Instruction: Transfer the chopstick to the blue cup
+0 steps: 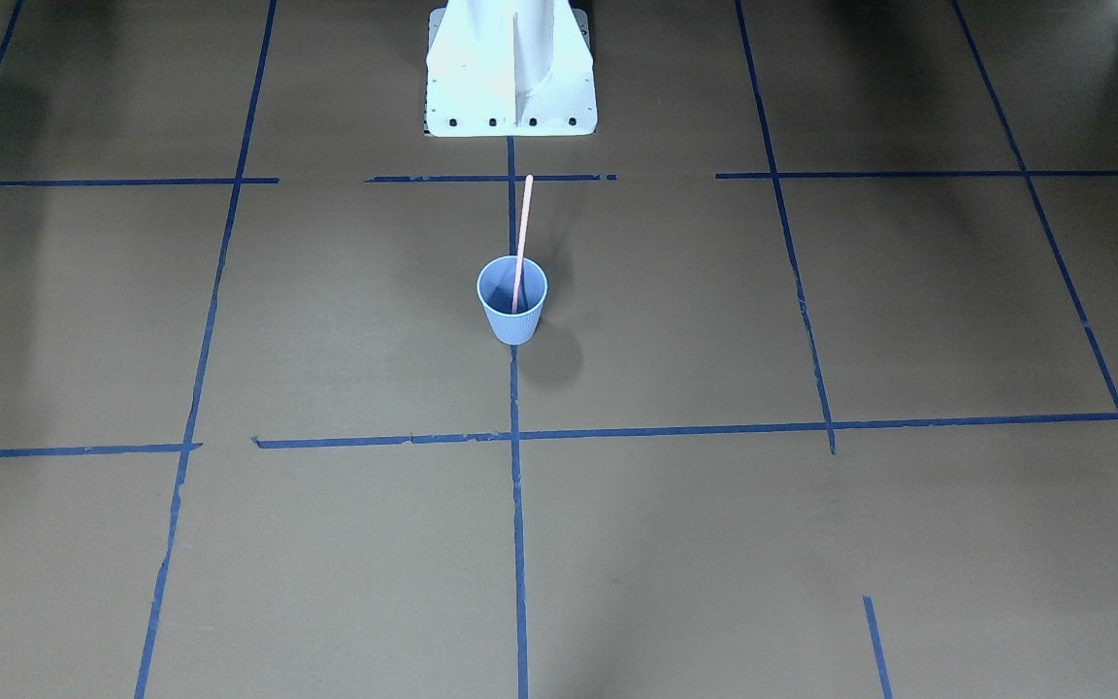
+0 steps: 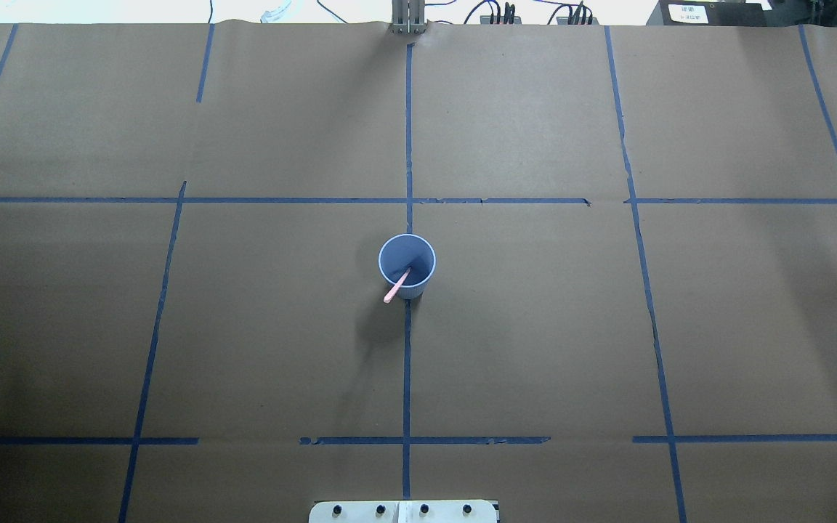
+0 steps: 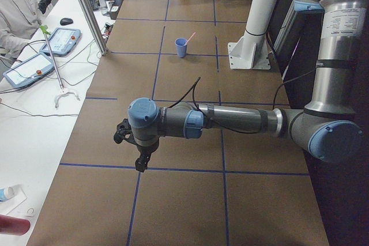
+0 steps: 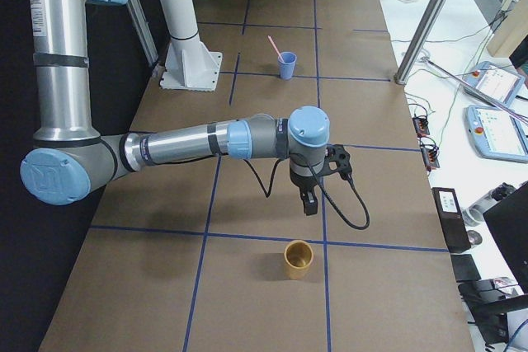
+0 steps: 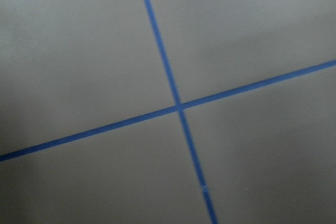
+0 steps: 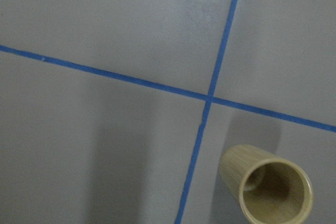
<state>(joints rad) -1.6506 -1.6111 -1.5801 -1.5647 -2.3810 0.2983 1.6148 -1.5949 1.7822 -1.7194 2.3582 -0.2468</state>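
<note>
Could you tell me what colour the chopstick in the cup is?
The chopstick is pale pink, clearest in the front-facing view.

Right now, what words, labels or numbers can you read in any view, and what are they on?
No text is legible.
White label on the black box, overhead view's top right: too small.
Vertical print on the right arm: blurred.
Vertical print on the left arm: blurred.
White label on the black device, exterior right view: too small.
The blue cup, chopstick and tan cup: no markings seen.
</note>
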